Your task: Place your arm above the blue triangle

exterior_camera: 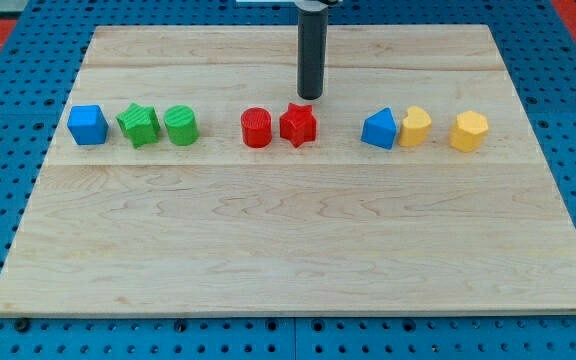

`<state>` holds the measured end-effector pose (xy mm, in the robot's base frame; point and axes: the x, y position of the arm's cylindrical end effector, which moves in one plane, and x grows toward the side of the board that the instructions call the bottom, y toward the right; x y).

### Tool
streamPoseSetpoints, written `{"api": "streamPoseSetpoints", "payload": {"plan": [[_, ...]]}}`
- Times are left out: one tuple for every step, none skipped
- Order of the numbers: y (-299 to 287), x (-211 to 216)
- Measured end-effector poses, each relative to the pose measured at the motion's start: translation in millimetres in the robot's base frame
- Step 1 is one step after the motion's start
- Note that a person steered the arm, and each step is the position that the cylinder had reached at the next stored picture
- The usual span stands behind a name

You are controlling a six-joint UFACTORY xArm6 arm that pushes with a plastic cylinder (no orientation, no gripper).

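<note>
Rod tip (311,96), no pincer fitted so no pincer state applies, above red star (298,124); should travel rightward behind the row toward blue triangle (378,130), avoiding contact.

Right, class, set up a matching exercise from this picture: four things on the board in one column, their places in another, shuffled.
1. blue cube
2. blue triangle
3. red star
4. my tip

A. just right of the red cylinder
B. far left of the row
C. just above the red star
D. touching a yellow block

Pairs: 1-B, 2-D, 3-A, 4-C
</note>
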<state>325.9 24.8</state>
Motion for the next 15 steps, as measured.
{"api": "streamPoseSetpoints", "payload": {"plan": [[0.0, -3.6], [0.0, -4.2], [0.0, -4.2], [0.0, -4.2], [0.0, -4.3], [0.0, -4.4], [0.0, -4.5], [0.0, -18.4], [14.2, -28.3], [47.8, -18.3], [95.4, -1.4], [124.9, 2.1], [120.8, -2.3], [116.2, -9.5], [148.5, 0.4]]}}
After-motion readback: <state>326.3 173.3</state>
